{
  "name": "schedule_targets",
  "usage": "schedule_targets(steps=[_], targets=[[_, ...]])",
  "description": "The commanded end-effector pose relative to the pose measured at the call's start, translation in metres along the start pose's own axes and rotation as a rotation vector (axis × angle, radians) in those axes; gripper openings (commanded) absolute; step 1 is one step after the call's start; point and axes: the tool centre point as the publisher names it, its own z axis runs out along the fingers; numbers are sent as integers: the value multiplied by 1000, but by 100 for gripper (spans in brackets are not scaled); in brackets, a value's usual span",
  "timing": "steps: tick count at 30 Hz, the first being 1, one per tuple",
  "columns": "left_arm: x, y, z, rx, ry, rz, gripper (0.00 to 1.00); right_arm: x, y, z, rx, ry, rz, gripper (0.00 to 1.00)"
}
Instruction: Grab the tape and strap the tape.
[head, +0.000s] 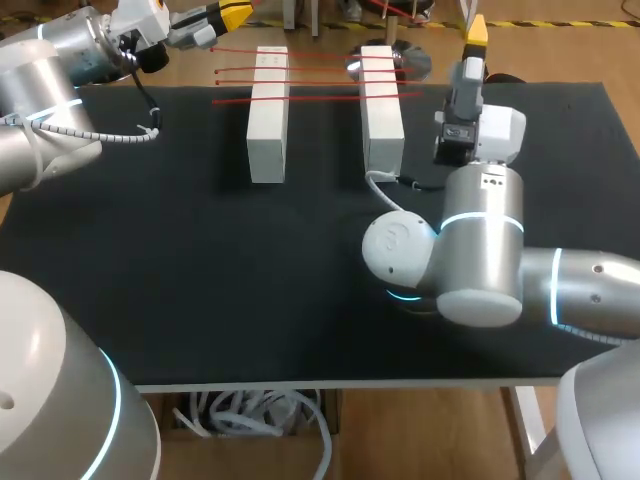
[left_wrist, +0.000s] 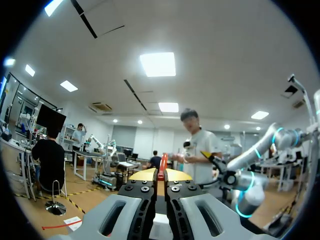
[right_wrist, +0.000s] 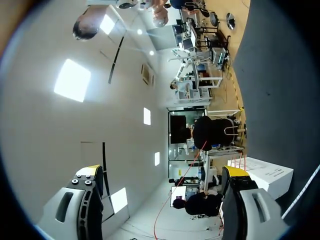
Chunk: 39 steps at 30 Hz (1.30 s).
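Several strands of red tape (head: 320, 76) run across two white blocks, the left block (head: 268, 115) and the right block (head: 381, 110), on the black table (head: 200, 270). My left gripper (head: 228, 14) hangs above the table's far left edge, shut on a thin strip of red tape (left_wrist: 161, 171) that shows between its yellow tips (left_wrist: 161, 175). My right gripper (head: 476, 32) stands to the right of the right block, pointing away, and is open (right_wrist: 162, 172) with nothing between its fingers. A red strand (right_wrist: 186, 176) and one white block (right_wrist: 265, 172) show ahead of it.
A grey round object (head: 412, 62) lies behind the right block at the table's far edge. A white cable (head: 385, 186) curls on the table by my right arm's elbow. My right arm covers the table's right middle.
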Motion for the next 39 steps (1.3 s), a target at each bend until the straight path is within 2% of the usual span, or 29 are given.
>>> schedule_targets(steps=[1,11,15,17,18,20,22,24,26,27,31,39], targets=[[1,1,0,1,-2,1,0,2,0,0,-2,-7,-2,100],[1,1,0,1,-2,1,0,-3,1,7,-54,-128,59,100],[1,1,0,1,-2,1,0,-5,-1,13,6,-185,27,100],[1,1,0,1,-2,1,0,-4,-1,18,64,-209,-20,100],[1,1,0,1,-2,1,0,-3,-1,21,91,-178,-22,100],[1,1,0,1,-2,1,0,-1,2,27,88,-149,-39,100],[1,1,0,1,-2,1,0,0,5,33,84,-147,5,100],[1,1,0,1,-2,1,0,1,8,39,68,-105,20,100],[1,1,0,1,-2,1,0,-3,9,45,61,-113,33,100],[1,1,0,1,-2,1,0,-5,10,48,60,-91,30,100],[1,1,0,1,-2,1,0,-16,9,57,31,-108,65,100],[1,1,0,1,-2,1,0,-31,-13,65,55,-161,69,100]])
